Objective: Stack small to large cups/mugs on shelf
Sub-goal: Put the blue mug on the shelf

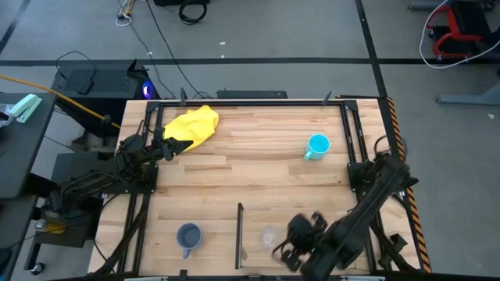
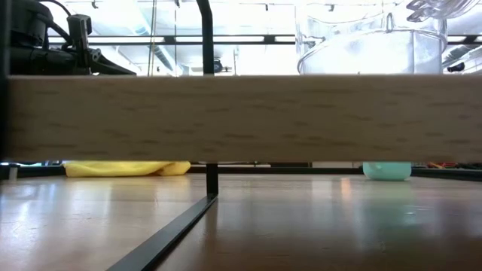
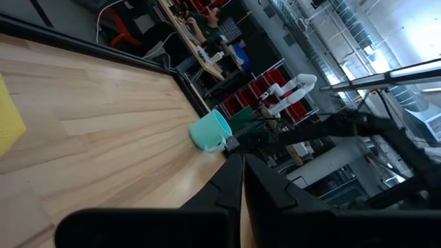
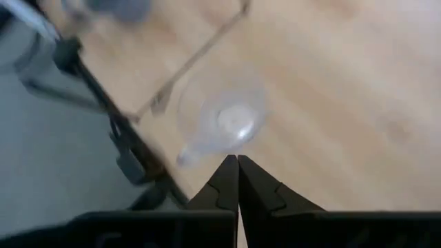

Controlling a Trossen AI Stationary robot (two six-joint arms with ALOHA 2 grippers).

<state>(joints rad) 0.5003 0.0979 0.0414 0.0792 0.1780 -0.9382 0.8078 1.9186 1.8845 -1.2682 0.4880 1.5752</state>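
Observation:
The small clear cup (image 1: 269, 236) stands upright on the wooden shelf (image 1: 312, 195), just right of the thin dark divider (image 1: 239, 234). My right gripper (image 4: 238, 160) is shut and held high, to the right of the cup (image 4: 231, 120). The grey-blue mug (image 1: 188, 236) stands left of the divider. The cyan mug (image 1: 317, 146) stands at the far right and also shows in the left wrist view (image 3: 210, 131). My left gripper (image 3: 241, 162) is shut and empty beside the yellow cloth (image 1: 194, 125). My right gripper points its shut fingertips (image 4: 229, 172) down from well above the clear cup's height (image 4: 207, 145). They do not touch it.
Black frame rails (image 1: 351, 133) run along the table's left, right and far sides. The divider (image 4: 200, 55) stands between the clear cup and the grey-blue mug. In the low view a wooden plank (image 2: 241, 117) crosses the picture. Bare wood lies in the middle of the table.

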